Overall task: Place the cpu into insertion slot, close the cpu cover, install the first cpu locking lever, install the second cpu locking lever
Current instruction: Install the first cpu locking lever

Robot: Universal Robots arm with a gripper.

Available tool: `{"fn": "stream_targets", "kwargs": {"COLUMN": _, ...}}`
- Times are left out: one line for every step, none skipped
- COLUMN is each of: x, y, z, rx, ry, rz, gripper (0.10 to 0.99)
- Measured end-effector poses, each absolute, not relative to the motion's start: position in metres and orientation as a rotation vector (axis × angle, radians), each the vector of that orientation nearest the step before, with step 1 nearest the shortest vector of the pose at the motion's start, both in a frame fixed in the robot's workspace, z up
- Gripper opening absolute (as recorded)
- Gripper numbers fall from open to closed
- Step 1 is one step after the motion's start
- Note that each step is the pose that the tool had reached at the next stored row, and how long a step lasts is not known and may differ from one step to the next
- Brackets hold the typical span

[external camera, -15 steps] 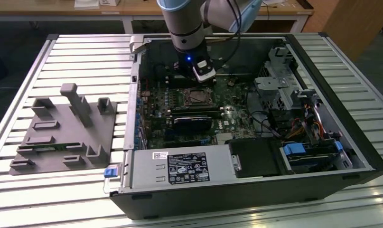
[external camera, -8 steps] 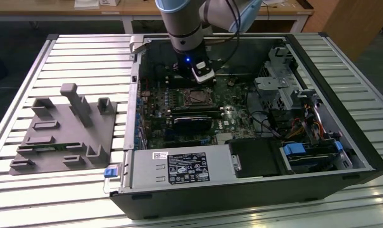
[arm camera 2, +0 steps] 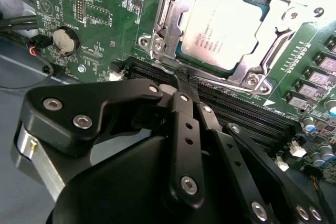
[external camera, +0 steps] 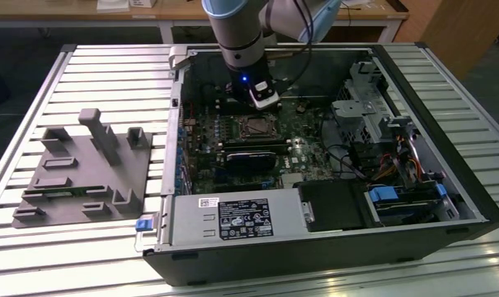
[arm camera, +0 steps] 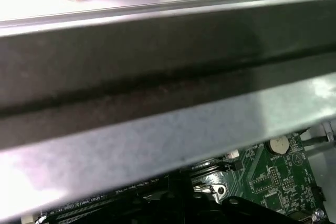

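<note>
The cpu (arm camera 2: 228,27) has a dull grey-tan top and lies flat in the insertion slot (external camera: 253,127) on the green motherboard. The cpu cover (arm camera 2: 283,22), a silvery frame, lies down around the chip and leaves its middle showing. My gripper (arm camera 2: 184,77) hovers low over the board beside the socket. Its black fingers (arm camera 2: 186,129) are shut tip to tip with nothing between them. In the exterior view the gripper (external camera: 266,106) hangs just behind the socket, inside the open computer case (external camera: 472,204). I can make out the locking levers.
Long black memory slots (arm camera 2: 241,111) run between the fingertips and the socket, and a coin battery (arm camera 2: 65,40) sits nearby. A black card (external camera: 251,158), the power supply (external camera: 232,219) and a drive cage (external camera: 373,111) crowd the case. A grey fixture plate (external camera: 84,173) lies at the exterior view's left.
</note>
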State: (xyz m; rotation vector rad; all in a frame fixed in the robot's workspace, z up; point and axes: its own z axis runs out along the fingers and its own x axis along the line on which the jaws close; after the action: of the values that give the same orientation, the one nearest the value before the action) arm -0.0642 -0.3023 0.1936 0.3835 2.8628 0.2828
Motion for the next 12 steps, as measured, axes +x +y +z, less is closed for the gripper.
{"fn": "stream_targets", "kwargs": {"x": -0.0642, "y": -0.3026, "z": 0.1932, "rx": 0.384, "ry": 2.862, "rz": 0.283, "gripper": 0.106}}
{"fn": "stream_targets", "kwargs": {"x": -0.0642, "y": -0.3030, "z": 0.1929, "rx": 0.385, "ry": 2.862, "rz": 0.283, "gripper": 0.106}}
{"fn": "stream_targets", "kwargs": {"x": -0.0642, "y": -0.3035, "z": 0.1926, "rx": 0.387, "ry": 2.862, "rz": 0.282, "gripper": 0.106}}
{"fn": "stream_targets", "kwargs": {"x": -0.0642, "y": -0.3040, "z": 0.1924, "rx": 0.388, "ry": 2.862, "rz": 0.282, "gripper": 0.106}}
{"fn": "stream_targets", "kwargs": {"x": -0.0643, "y": -0.3044, "z": 0.1919, "rx": 0.390, "ry": 2.861, "rz": 0.282, "gripper": 0.106}}
{"fn": "stream_targets", "kwargs": {"x": -0.0643, "y": -0.3046, "z": 0.1914, "rx": 0.391, "ry": 2.861, "rz": 0.282, "gripper": 0.106}}
{"fn": "stream_targets", "kwargs": {"x": -0.0642, "y": -0.3047, "z": 0.1908, "rx": 0.391, "ry": 2.861, "rz": 0.282, "gripper": 0.106}}
{"fn": "stream_targets", "kwargs": {"x": -0.0643, "y": -0.3050, "z": 0.1903, "rx": 0.391, "ry": 2.861, "rz": 0.282, "gripper": 0.106}}
{"fn": "stream_targets", "kwargs": {"x": -0.0643, "y": -0.3052, "z": 0.1898, "rx": 0.391, "ry": 2.861, "rz": 0.283, "gripper": 0.106}}
{"fn": "stream_targets", "kwargs": {"x": -0.0643, "y": -0.3053, "z": 0.1896, "rx": 0.392, "ry": 2.861, "rz": 0.288, "gripper": 0.106}}
{"fn": "stream_targets", "kwargs": {"x": -0.0643, "y": -0.3053, "z": 0.1894, "rx": 0.393, "ry": 2.861, "rz": 0.297, "gripper": 0.106}}
{"fn": "stream_targets", "kwargs": {"x": -0.0643, "y": -0.3053, "z": 0.1892, "rx": 0.394, "ry": 2.861, "rz": 0.307, "gripper": 0.106}}
